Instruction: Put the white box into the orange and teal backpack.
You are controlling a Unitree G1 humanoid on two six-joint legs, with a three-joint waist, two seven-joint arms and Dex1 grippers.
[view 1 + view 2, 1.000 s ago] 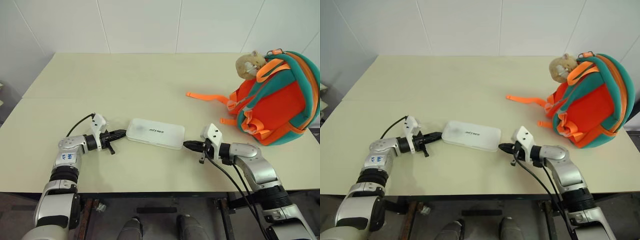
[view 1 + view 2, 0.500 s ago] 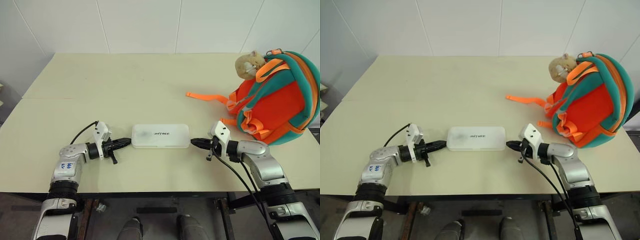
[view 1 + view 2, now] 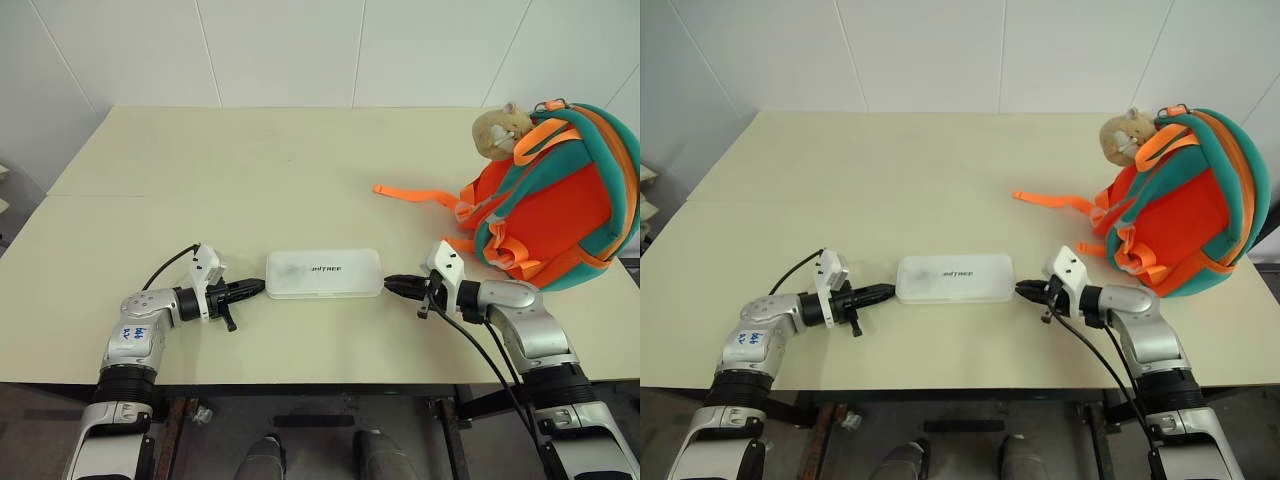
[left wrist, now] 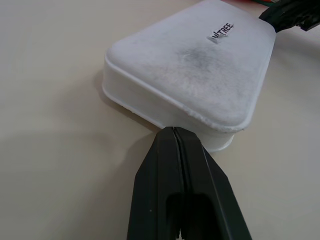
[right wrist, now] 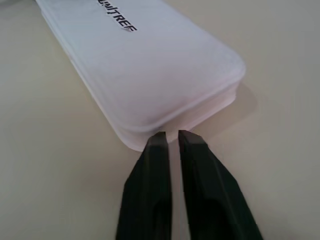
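A: Checking grippers. Left gripper (image 4: 173, 131) clenched, fingers pressed together, tip at the box's (image 3: 323, 273) left short end, holding nothing. Right gripper (image 5: 169, 136) parted by a thin slit, tips at the right short end, nothing between them.

B: Changes from a second ago?

A: Box was skewed then, right end nearer the robot. Now it lies square to the table (image 3: 250, 160) edge, flat between both tips. Right fingers were together then.

B: Text?

A: Dark lettering on the lid, looks like "UNITREE". Backpack (image 3: 555, 200) sits at the table's right edge, well apart from the box.
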